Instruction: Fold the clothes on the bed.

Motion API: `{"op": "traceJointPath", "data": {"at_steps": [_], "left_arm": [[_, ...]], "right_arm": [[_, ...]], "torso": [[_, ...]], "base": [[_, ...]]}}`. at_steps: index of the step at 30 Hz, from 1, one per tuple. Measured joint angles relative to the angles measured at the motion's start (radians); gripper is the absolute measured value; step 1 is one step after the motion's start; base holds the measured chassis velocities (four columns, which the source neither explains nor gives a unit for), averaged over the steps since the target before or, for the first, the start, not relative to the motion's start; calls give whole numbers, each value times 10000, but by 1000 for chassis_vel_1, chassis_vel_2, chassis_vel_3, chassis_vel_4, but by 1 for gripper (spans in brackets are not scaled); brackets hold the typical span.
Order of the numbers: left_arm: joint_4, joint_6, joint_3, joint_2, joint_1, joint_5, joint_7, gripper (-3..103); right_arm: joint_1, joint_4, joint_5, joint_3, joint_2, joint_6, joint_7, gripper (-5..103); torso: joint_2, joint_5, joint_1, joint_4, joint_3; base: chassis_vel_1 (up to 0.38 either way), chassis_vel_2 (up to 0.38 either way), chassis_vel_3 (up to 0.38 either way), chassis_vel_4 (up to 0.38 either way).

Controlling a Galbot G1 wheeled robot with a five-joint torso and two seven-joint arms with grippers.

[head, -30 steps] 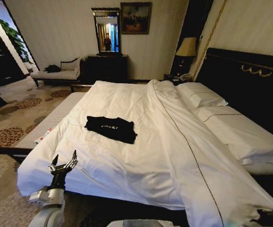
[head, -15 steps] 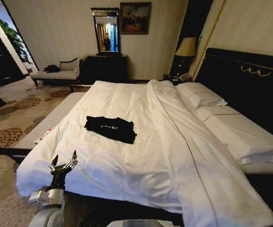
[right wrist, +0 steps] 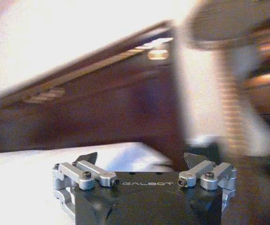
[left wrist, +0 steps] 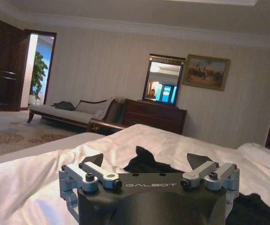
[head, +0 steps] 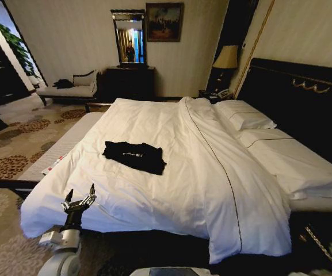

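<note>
Clothes (head: 134, 156) are lying flat on the white duvet of the bed (head: 171, 190), on the robot's left half, well short of the pillows (head: 245, 118). The left tool (head: 79, 195) is hovering at the bed's near left corner, fingers spread wide and pinching nothing, pointing toward the black shirt. The right tool (right wrist: 142, 161) is likewise standing spread, facing the dark headboard (right wrist: 102, 103).

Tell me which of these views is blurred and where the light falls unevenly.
Right wrist view: background smeared by motion blur, right gripper itself sharp. Head view: sharp, white duvet bright, floor beneath the bed dark. Left wrist view: clear, left gripper shaded, doorway glaring.
</note>
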Motion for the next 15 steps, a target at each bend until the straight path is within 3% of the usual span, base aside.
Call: {"op": "traceJointPath", "data": {"at_steps": [1,5,6,9,15], "left_arm": [[0,0,0,0,0,0,0,100],[-206,183,136,-19,324,472,-59,100],[-206,183,136,-19,324,472,-59,100],[-614,209,303,-11,676,829,-64,100],[-1367,217,634,170,1048,1187,42,100]], "right_arm": [[0,0,0,0,0,0,0,100],[13,868,923,-1102,-409,-242,-2323,100],[13,868,923,-1102,-409,-242,-2323,100],[-29,1728,1366,-1817,-629,-826,-3381,100],[-105,3205,1010,-3073,-1050,-1658,-4775,100]], "torso": [[0,0,0,0,0],[-1,1,0,2,0],[-1,1,0,2,0],[0,0,0,0,0],[-1,0,0,0,0]], "base": [[0,0,0,0],[0,0,0,0],[0,0,0,0],[0,0,0,0],[0,0,0,0]]}}
